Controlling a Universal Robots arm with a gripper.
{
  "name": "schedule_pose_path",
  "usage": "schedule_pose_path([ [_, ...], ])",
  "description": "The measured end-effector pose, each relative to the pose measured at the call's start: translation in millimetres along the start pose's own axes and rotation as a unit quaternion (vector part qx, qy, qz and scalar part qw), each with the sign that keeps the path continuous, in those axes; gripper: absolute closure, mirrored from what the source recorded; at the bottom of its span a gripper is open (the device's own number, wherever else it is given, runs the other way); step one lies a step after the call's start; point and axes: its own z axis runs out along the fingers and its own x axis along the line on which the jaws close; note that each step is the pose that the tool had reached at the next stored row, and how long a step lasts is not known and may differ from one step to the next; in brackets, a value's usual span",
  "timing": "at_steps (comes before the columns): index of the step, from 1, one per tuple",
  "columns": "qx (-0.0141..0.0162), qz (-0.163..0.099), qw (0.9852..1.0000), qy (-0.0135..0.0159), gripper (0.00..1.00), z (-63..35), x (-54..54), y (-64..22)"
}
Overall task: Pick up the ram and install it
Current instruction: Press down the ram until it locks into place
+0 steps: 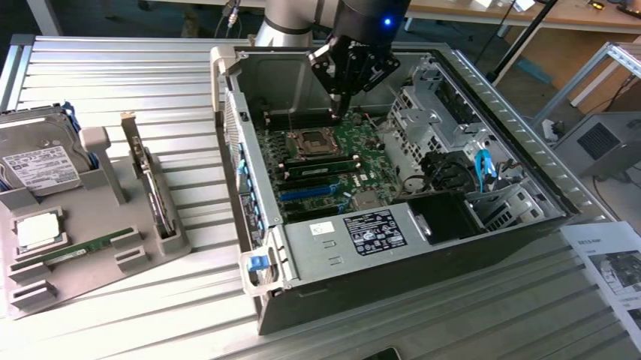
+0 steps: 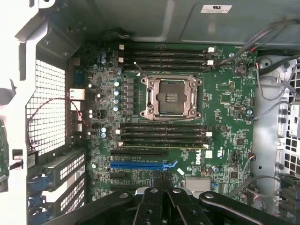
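Shut claw (image 2: 159,180) hovers above the motherboard.

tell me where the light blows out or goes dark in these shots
Exterior view: a blue light glows on the arm above the gripper, and the paper sheet at the exterior view's right is washed pale. Wrist view: the case wall is blown out white, while the motherboard is evenly lit.

Green motherboard (image 2: 225,117) with black memory slots (image 2: 164,133) and a blue slot (image 2: 140,165); silver socket frame (image 2: 172,97). A green ram (image 1: 75,253) lies on the grey tray (image 1: 100,279) at lower left of the exterior view. Black gripper (image 1: 335,114), blue light above. Silver-grey ribbed table (image 1: 130,75)
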Motion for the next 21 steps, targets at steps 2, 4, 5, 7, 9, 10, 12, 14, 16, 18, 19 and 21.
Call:
schedule_pose_path([
  [2, -0.0012, 0.0, 1.0, 0.0, 0.89, 0.0, 0.0, 0.0],
  [4, -0.0056, 0.0, 1.0, -0.0001, 0.89, 0.0, 0.0, 0.0],
  [5, -0.0074, 0.0, 1.0, -0.0002, 0.89, 0.0, 0.0, 0.0],
  [7, -0.015, 0.0, 0.9999, -0.0003, 0.89, 0.0, 0.0, 0.0],
  [9, -0.015, 0.0, 0.9999, -0.0003, 0.89, 0.0, 0.0, 0.0],
  [10, -0.015, 0.0, 0.9999, -0.0003, 0.89, 0.0, 0.0, 0.0],
  [12, -0.015, 0.001, 0.9999, -0.0003, 0.89, 0.0, 0.0, 0.0],
  [14, -0.015, 0.002, 0.9999, -0.0003, 0.89, 0.0, 0.0, 0.0],
  [16, -0.015, 0.003, 0.9999, -0.0002, 0.89, 0.0, 0.0, 0.0],
  [18, -0.015, 0.006, 0.9999, -0.0002, 0.89, 0.0, 0.0, 0.0],
  [19, -0.015, 0.007, 0.9999, -0.0002, 0.89, 0.0, 0.0, 0.0],
  [21, -0.015, 0.01, 0.9998, -0.0001, 0.89, 0.0, 0.0, 0.0],
])
